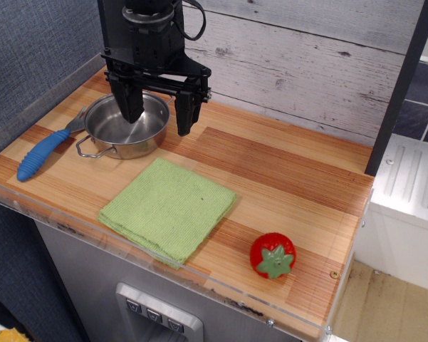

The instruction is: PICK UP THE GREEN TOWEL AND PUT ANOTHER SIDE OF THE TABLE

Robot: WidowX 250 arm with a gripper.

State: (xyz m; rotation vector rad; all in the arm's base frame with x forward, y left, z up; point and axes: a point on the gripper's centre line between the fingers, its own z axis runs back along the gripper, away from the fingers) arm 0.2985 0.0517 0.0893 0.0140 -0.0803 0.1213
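The claw (159,110) hangs at the back left of the counter (285,178), its two black fingers (186,107) spread wide apart and pointing down, with nothing between them. One finger hangs over the steel pan (126,126), the other just to the pan's right, above bare wood.

The green towel (168,207) lies flat and folded near the front edge of the counter, a little left of centre, set cornerwise so one corner points back toward the pan. Its front corner comes right up to the clear plastic rim (128,246). The claw is well apart from it, up and behind.

Left of the pan there's a blue-handled utensil (41,154), its handle angled toward the front left corner and its metal end tucked beside the pan's rim. Over on the right, near the front, sits a red strawberry toy (272,255) with a green leafy cap, clear of the towel.
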